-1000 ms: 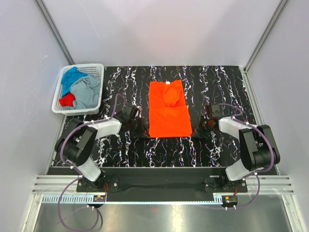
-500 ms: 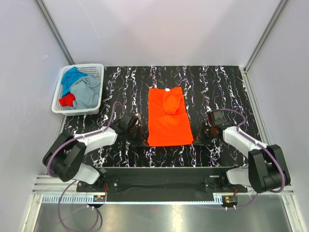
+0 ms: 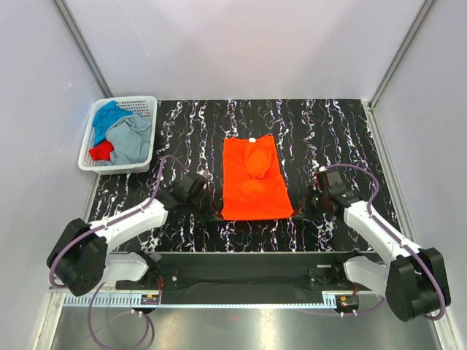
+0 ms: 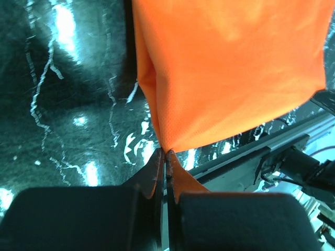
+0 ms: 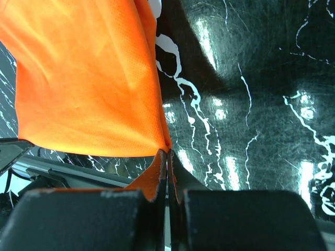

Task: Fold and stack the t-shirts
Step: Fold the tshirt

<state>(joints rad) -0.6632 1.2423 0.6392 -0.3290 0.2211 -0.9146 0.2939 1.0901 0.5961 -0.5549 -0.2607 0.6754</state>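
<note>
Orange t-shirt (image 3: 252,179): centre of the table (image 3: 328,124), seemingly folded narrow, collar at the far end
Left gripper (image 4: 166,157): pinched tight on its near left corner
Right gripper (image 5: 167,157): pinched tight on its near right corner
Other t-shirts (image 3: 125,135): heaped in basket (image 3: 117,167), far left

Wrist views: orange shirt (image 4: 230,68) runs off top & one side edge, most of it out of frame. Corners nipped in left gripper (image 4: 166,172) & right gripper (image 5: 167,172) vanish btwn the fingers. Top view: fingertips too small & dark vs table (image 3: 328,124) to make out. In basket (image 3: 86,164), red shirt (image 3: 101,151) mostly buried under grey shirt (image 3: 131,138); blue shirt (image 3: 109,114) partly covered too. Neck label (image 3: 251,138) too small to read
</note>
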